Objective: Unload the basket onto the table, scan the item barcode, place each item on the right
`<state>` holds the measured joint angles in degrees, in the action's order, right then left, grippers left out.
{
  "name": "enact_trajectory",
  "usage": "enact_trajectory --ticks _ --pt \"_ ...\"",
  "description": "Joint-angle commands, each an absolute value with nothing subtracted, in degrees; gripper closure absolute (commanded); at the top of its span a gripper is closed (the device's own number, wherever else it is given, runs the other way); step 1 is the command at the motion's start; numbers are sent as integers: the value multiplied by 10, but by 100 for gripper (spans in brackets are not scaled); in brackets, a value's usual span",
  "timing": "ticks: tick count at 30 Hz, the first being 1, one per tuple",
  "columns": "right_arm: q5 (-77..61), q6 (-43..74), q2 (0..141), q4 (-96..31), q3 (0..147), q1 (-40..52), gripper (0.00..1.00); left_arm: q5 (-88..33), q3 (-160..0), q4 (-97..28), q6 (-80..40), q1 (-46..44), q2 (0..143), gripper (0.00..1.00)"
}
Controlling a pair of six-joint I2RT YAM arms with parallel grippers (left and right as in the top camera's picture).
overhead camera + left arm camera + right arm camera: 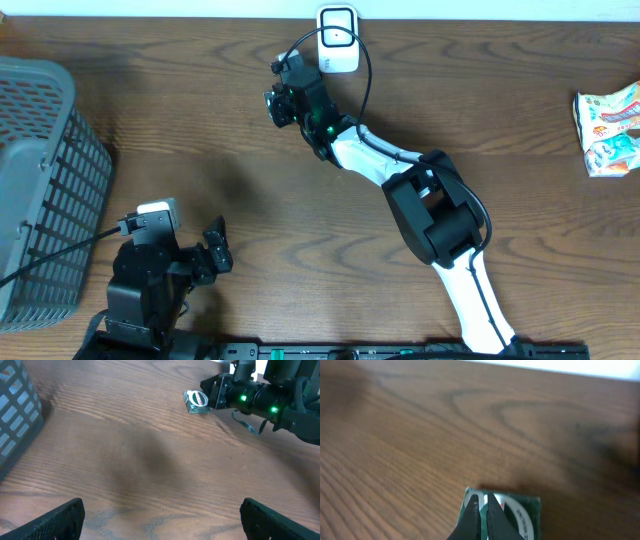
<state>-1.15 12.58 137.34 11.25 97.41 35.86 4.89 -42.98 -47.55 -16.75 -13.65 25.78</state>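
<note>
Early step: lining up green item (pixel 196 401), lying flat on table (pixel 200 130) near white scanner (pixel 337 38). Right gripper (pixel 481 502) closed, tips at item's edge; cannot tell whether pinching. Next: needs firm hold, then barcode turned to scanner. Left gripper (pixel 218 250) wide open, empty, idle. Basket (pixel 40 180) and snack packet (pixel 610 130) well apart; nothing blocking.
</note>
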Motion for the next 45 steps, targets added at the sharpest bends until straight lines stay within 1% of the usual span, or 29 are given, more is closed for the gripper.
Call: enact_trajectory --ticks 1,19,34,36,41,45 --pt "-21 128 1381 93 975 362 99 56 -430 -475 -170 -136 257 2" --pt "-17 115 1374 -37 975 347 99 56 -430 -475 -170 -136 257 2" --pt "-17 115 1251 -237 975 341 99 56 -430 -475 -170 -136 257 2" --pt "-17 115 1237 -234 975 344 99 56 -430 -475 -170 -136 257 3" --pt "-17 115 1234 -158 975 353 99 56 -430 -475 -170 -136 257 2" --pt "-17 115 1250 -123 975 356 99 56 -430 -475 -170 -136 257 2"
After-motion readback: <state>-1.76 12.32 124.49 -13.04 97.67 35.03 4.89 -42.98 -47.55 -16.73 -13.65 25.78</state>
